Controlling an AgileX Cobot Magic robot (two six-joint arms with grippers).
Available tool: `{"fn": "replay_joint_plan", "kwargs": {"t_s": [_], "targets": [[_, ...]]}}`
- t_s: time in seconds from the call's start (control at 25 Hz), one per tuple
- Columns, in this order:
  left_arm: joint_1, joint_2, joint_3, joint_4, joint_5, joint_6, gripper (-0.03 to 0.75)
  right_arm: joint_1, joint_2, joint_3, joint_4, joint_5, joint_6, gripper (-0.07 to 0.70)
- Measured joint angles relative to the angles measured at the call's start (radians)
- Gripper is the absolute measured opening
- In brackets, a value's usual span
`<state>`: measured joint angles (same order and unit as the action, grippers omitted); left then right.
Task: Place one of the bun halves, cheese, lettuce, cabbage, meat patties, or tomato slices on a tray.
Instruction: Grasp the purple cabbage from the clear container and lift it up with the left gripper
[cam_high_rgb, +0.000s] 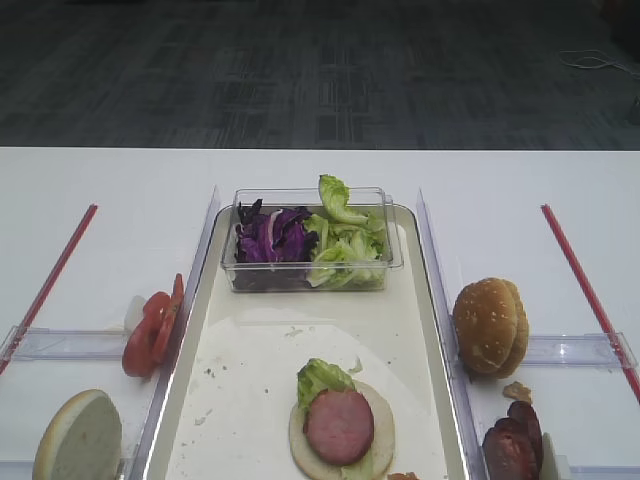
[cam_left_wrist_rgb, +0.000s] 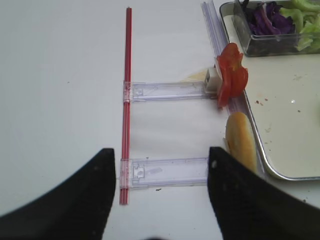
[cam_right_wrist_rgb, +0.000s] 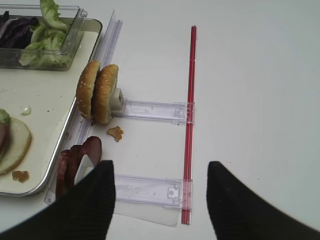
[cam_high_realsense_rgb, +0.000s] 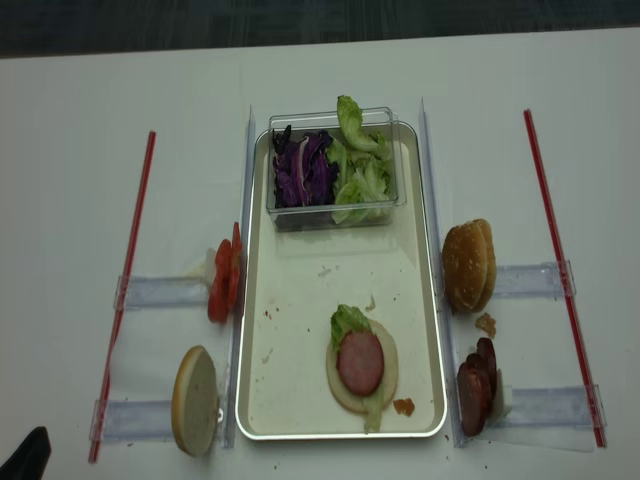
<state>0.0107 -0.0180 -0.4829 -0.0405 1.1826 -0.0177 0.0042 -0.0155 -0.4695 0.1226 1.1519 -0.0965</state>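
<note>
White table (cam_high_rgb: 100, 190), dark grey carpet floor (cam_high_rgb: 300, 70) beyond

Two high views face down on tray (cam_high_rgb: 430, 300); wrist views flank it close, sharing rim.

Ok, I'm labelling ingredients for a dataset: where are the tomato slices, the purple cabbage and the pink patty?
tomato slices (cam_high_rgb: 152, 333): exterior high view, on the front slice's red face.
cabbage (cam_high_rgb: 274, 238): exterior high view, middle of the purple leaves.
pink patty (cam_high_rgb: 339, 426): exterior high view, centre of the disc.
</note>
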Motion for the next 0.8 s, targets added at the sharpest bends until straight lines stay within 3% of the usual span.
{"fn": "replay_joint_plan", "kwargs": {"t_s": [0.8], "targets": [[0.000, 0.000, 0.000, 0.000, 0.000, 0.000, 0.391, 0.000, 0.000, 0.000, 0.000, 0.000, 0.000, 0.428]]}}
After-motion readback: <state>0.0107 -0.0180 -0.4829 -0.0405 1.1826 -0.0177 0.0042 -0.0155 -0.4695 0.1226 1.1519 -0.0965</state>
